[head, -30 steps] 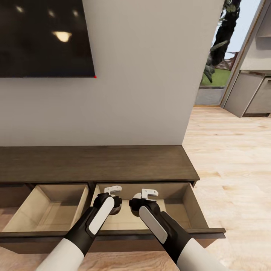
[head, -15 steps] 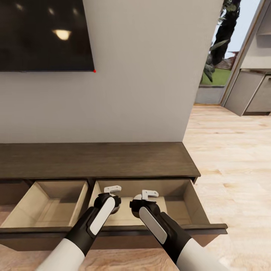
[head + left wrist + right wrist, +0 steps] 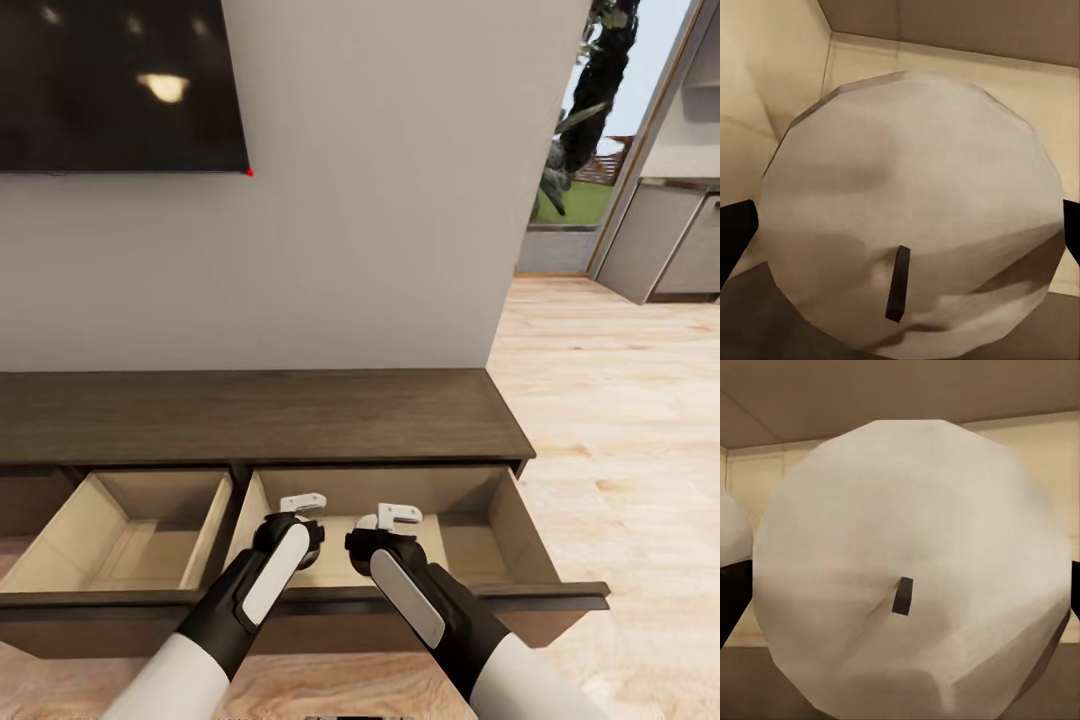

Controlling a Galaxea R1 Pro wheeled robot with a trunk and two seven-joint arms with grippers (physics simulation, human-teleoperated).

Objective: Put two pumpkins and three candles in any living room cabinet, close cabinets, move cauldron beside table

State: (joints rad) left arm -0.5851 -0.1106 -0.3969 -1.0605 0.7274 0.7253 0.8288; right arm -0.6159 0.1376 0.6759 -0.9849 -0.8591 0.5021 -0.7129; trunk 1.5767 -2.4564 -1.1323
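A cream-white candle (image 3: 907, 217) with a short dark wick sits between the black fingers (image 3: 735, 232) of my left gripper (image 3: 300, 512), which is shut on it. My right gripper (image 3: 392, 520) is shut on a second cream-white candle (image 3: 911, 570). Both grippers hang side by side over the open right drawer (image 3: 475, 515) of the dark brown cabinet (image 3: 260, 415), just above its light tan inside. In the head view my wrists hide most of both candles. The pumpkins are out of view.
A second open drawer (image 3: 130, 525) lies to the left. The black TV (image 3: 110, 80) hangs on the pale wall above the unit. To the right, light plank floor (image 3: 620, 420) runs to the grey kitchen cabinets (image 3: 660, 250).
The whole head view has shifted, so the camera has moved. Both grippers still hold their candles over the right drawer.
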